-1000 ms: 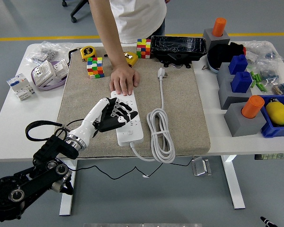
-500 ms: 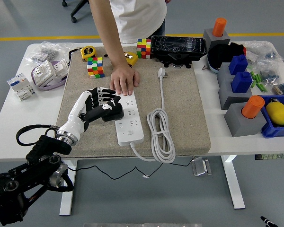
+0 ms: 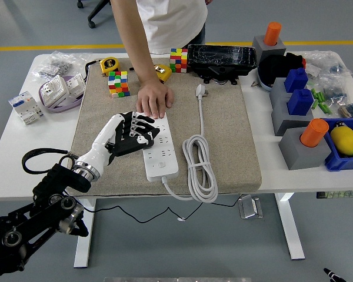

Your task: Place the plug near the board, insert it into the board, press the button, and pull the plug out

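A white power strip lies lengthwise on the beige mat. Its white plug rests unplugged on the mat to the right, by the far end, and the cable is coiled beside the strip. My left hand hovers at the strip's left edge near its far half. The fingers are loosely bent, reach over the sockets and hold a black power adapter. A person's hand presses flat on the strip's far end.
Two colour cubes, a tape measure and a black box line the mat's far edge. White switch parts lie far left. Grey blocks with orange and blue pegs and a blue bin stand on the right.
My left hand drew back from the strip's middle toward the left and farther up, then edged right again over the strip's left rim. The person's hand, plug and strip stayed put.
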### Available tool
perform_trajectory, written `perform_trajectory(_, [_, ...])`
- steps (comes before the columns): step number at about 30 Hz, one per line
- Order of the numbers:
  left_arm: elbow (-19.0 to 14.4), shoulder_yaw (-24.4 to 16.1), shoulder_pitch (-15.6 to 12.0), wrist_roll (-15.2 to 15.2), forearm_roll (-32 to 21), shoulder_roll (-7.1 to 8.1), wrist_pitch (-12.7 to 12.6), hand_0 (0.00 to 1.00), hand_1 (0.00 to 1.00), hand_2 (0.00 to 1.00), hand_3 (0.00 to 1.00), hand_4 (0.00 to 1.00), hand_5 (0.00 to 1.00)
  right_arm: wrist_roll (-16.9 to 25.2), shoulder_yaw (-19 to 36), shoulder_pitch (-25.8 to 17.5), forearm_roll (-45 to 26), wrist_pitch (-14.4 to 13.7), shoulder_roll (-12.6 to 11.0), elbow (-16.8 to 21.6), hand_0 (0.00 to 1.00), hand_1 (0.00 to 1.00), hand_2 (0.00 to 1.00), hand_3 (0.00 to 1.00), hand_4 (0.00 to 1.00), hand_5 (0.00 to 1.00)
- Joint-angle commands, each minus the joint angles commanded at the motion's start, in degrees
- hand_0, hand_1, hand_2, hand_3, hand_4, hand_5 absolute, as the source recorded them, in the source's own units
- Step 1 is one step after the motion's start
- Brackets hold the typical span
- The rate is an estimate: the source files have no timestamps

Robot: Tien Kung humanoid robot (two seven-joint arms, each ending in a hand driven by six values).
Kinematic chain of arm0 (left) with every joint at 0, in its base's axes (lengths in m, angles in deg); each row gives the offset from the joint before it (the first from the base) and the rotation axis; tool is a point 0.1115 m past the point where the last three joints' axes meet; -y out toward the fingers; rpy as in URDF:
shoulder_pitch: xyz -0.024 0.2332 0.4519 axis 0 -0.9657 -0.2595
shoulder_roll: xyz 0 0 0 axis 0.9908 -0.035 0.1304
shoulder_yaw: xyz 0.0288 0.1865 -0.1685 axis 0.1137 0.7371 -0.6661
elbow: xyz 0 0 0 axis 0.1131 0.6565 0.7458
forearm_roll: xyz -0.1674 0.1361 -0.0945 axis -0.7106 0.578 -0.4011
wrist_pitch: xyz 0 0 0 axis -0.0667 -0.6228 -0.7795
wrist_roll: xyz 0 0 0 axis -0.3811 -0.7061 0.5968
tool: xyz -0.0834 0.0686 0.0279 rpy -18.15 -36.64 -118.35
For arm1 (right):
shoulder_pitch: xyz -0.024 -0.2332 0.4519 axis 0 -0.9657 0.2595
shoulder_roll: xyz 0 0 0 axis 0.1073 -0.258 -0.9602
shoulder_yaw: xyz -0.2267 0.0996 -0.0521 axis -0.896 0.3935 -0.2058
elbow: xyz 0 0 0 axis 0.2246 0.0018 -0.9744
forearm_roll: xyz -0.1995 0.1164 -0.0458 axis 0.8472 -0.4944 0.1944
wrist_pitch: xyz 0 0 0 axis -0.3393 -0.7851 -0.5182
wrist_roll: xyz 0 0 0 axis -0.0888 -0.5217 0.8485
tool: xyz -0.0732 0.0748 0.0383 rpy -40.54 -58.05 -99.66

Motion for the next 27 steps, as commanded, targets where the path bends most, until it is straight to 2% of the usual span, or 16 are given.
perform_trajectory(4, [-2.91,-0.44,0.21,7.75,9.68,0.43,3.67,0.216,0.27,0.288,0.657,0.793,0.246,-0.01,-0.36,0.04,-0.03,0.01,-0.13,0.01,0.611,0.639,0.647,0.554,0.951,0.489])
perform_trajectory(5, [-3.6,-0.4,0.32,9.72,12.29,0.52,5.25,0.216,0.27,0.288,0.657,0.793,0.246,-0.01,-0.44,0.06,-0.04,0.02,-0.14,0.0,0.611,0.639,0.647,0.554,0.951,0.489])
perform_trajectory(6, [-3.98,-0.31,0.4,11.05,14.9,0.58,6.09,0.09,0.1,0.147,0.798,0.579,0.002,-0.01,-0.5,0.07,-0.05,0.03,-0.16,0.01,0.611,0.639,0.646,0.554,0.951,0.49])
perform_trajectory(11, [-5.65,-0.05,0.63,18.25,25.74,0.66,12.08,0.09,0.1,0.147,0.798,0.579,0.002,0.01,-0.79,0.18,-0.12,0.05,-0.21,0.03,0.611,0.639,0.646,0.554,0.951,0.49])
perform_trajectory(12, [-6.23,0.25,0.73,20.45,27.6,0.74,13.9,0.07,0.08,0.123,0.861,0.743,0.002,0.01,-0.73,0.16,-0.11,0.04,-0.18,0.0,0.611,0.639,0.646,0.554,0.951,0.49])
perform_trajectory(15, [-7.34,0.68,0.89,25.63,30.25,0.88,17.61,0.07,0.08,0.123,0.861,0.743,0.002,0.0,-0.76,0.11,-0.12,0.04,-0.23,-0.02,0.611,0.639,0.646,0.554,0.951,0.49])
perform_trajectory(17, [-7.51,1.29,1.08,28.82,32.19,0.82,19.03,0.07,0.08,0.123,0.861,0.743,0.002,-0.01,-0.68,0.07,-0.1,0.01,-0.25,-0.06,0.611,0.639,0.646,0.554,0.951,0.49])
perform_trajectory(21, [-7.18,1.98,1.3,31.03,32.22,0.63,20.39,0.064,0.079,0.127,0.86,0.76,0.002,-0.01,-0.62,0.04,-0.05,0.02,-0.22,-0.01,0.611,0.639,0.646,0.554,0.951,0.489])
perform_trajectory(27, [-6.94,2.46,1.23,31.48,31.44,0.42,21.91,0.065,0.08,0.128,0.84,0.765,0.002,0.02,-0.5,-0.02,-0.04,0.01,-0.12,0.06,0.61,0.639,0.646,0.554,0.951,0.489])
